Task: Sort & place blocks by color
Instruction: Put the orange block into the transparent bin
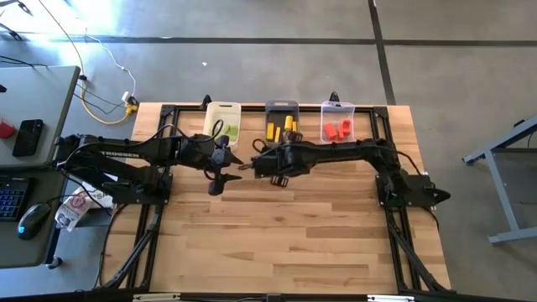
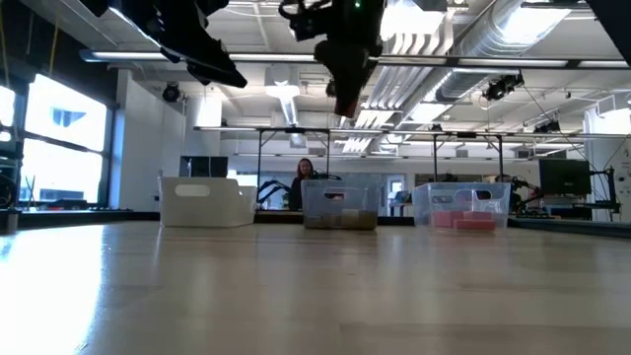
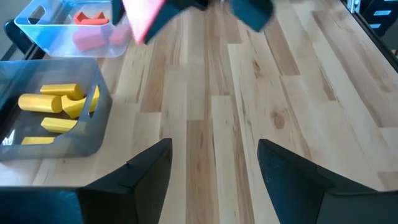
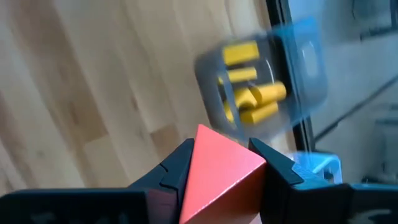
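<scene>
Pale plank tabletop (image 1: 285, 226). At its far edge, the grey bin (image 1: 281, 122) holds yellow blocks (image 3: 53, 109). Just before it, right fingers (image 4: 214, 177) pinch a red wedge (image 4: 217, 180), seen clearly only by wrist cameras; left fingers (image 3: 214, 171) spread, empty.

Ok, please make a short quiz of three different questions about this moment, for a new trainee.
1. True or false: the right tool is shut on a red block.
2. Which bin holds the yellow blocks? A. white bin B. dark grey bin C. clear bin
3. Fill in: the left tool is ____ and holds nothing.

Key: 1 true; 2 B; 3 open.
</scene>
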Controlling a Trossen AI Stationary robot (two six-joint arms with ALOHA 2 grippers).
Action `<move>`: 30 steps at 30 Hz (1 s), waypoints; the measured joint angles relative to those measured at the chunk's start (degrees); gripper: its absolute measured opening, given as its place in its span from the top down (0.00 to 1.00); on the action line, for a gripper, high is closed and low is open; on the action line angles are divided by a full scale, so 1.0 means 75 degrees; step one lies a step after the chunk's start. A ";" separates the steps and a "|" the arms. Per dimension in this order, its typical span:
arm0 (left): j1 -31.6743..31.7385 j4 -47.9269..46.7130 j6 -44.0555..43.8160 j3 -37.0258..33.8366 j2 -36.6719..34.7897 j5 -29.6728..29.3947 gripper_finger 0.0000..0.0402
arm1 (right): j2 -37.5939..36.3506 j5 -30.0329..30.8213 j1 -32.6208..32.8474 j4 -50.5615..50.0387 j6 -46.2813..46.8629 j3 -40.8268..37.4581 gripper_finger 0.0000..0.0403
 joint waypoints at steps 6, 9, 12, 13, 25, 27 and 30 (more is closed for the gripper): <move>0.0000 -0.0109 0.0020 0.0000 0.0000 0.0001 0.44 | 0.0000 0.0005 -0.0395 -0.0585 0.0687 0.0000 0.73; 0.0000 -0.0134 0.0021 0.0000 0.0000 0.0001 0.44 | 0.0000 0.0013 -0.0575 -0.0854 0.0917 -0.0002 0.73; 0.0000 -0.0134 0.0023 0.0000 0.0003 0.0001 0.44 | -0.0006 0.0061 -0.0754 -0.1137 0.1149 -0.0026 0.73; 0.0000 -0.0132 0.0023 0.0000 0.0003 0.0001 0.44 | -0.0006 0.0090 -0.0804 -0.1253 0.1240 -0.0026 0.73; 0.0000 -0.0202 0.0082 0.0000 0.0003 0.0001 0.44 | -0.0006 0.0693 -0.1133 -0.1626 0.1696 -0.0029 0.73; 0.0000 -0.0269 0.0082 0.0000 0.0003 0.0001 0.44 | -0.0006 0.0842 -0.1204 -0.1628 0.1697 -0.0029 0.73; 0.0000 -0.0383 0.0082 0.0000 0.0003 0.0001 0.44 | -0.0006 0.0859 -0.1332 -0.1629 0.1698 -0.0029 0.73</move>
